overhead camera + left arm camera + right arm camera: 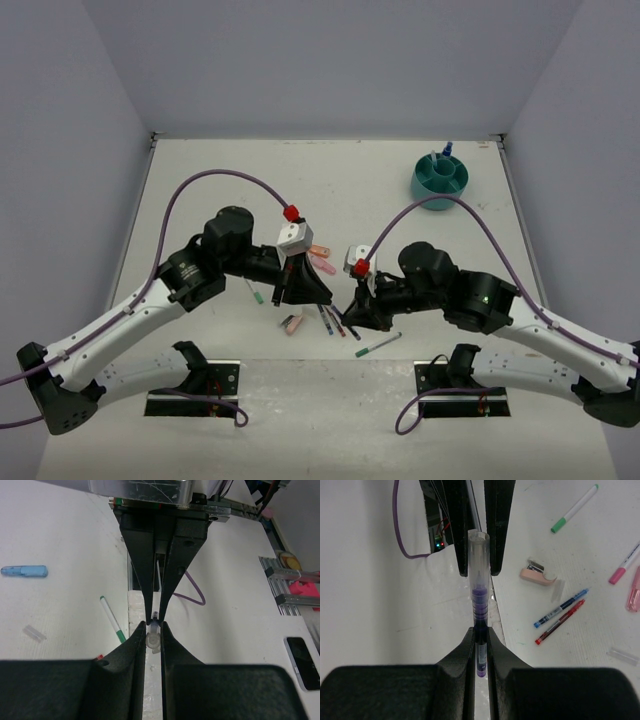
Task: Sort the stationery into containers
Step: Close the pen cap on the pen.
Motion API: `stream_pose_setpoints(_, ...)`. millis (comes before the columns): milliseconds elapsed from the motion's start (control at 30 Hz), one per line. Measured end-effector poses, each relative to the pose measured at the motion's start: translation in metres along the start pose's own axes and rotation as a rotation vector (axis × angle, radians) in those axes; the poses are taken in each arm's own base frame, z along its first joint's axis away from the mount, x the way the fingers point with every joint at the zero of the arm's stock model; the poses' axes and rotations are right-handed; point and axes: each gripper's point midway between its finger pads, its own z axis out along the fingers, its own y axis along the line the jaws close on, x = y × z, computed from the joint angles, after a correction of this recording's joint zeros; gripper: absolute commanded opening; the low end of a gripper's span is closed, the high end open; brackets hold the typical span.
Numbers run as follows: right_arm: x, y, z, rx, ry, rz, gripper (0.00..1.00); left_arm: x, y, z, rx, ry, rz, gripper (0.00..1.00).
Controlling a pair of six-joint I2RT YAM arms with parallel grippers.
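Your left gripper (154,629) is pressed almost together and pinches a small clear-and-blue item (153,639) right at its fingertips. The left wrist view shows it end-on, so you cannot tell exactly what it is. Your right gripper (480,635) is just as narrow and pinches a purple pen (479,605) by its lower barrel. The pen's clear cap end points away from the gripper.

Both grippers hang high over the near middle of the surface (250,180), close to each other but apart, above the loose stationery. Beside your right gripper lie a blue pen (561,608) and a red pen (559,622) side by side. Near them are a pink eraser-like piece (538,574), a green-capped pen (574,509), a pink-capped pen (624,562) and a pink highlighter (634,592). By your left gripper lie a light-blue highlighter (24,571) and a green-tipped pen (112,619).

The teal organizer (440,180) stands at the far right of the surface, well apart from both grippers, with a blue-topped item (447,150) upright in it.

The pale band on the blue pen's barrel is too small to read.
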Motion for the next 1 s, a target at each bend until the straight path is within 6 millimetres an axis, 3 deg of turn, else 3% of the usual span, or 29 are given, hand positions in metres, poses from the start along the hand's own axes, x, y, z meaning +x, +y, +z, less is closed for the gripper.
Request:
stream_pose_setpoints(167,-0.011,-0.006,0.008,0.013,-0.090,-0.036,0.00,0.007,0.006,0.001,-0.024,0.023,-0.031,0.52)
stream_pose_setpoints(300,-0.027,-0.006,0.010,0.010,-0.154,-0.060,0.00,0.005,0.014,0.000,-0.080,0.020,-0.042,0.60)
stream_pose_setpoints(400,-0.032,-0.006,0.012,0.008,-0.174,-0.066,0.00,-0.004,0.019,-0.001,-0.123,0.001,-0.032,0.60)
stream_pose_setpoints(500,-0.037,-0.006,0.013,0.006,-0.189,-0.066,0.00,-0.011,0.019,-0.003,-0.135,-0.024,-0.020,0.53)
stream_pose_setpoints(567,-0.041,-0.005,0.013,0.004,-0.206,-0.070,0.00,-0.016,0.017,-0.004,-0.136,-0.041,-0.011,0.43)
stream_pose_setpoints(633,-0.045,-0.005,0.013,0.002,-0.223,-0.074,0.00,-0.019,0.017,-0.004,-0.139,-0.053,-0.008,0.41)
stream_pose_setpoints(800,-0.049,-0.005,0.013,0.003,-0.239,-0.077,0.00,-0.020,0.019,-0.004,-0.147,-0.057,-0.017,0.41)
stream_pose_setpoints(900,-0.050,-0.006,0.013,0.011,-0.241,-0.075,0.00,-0.020,0.020,-0.004,-0.158,-0.059,-0.018,0.30)
stream_pose_setpoints(1000,-0.051,-0.008,0.012,0.025,-0.248,-0.067,0.00,-0.021,0.020,-0.005,-0.163,-0.065,-0.021,0.29)
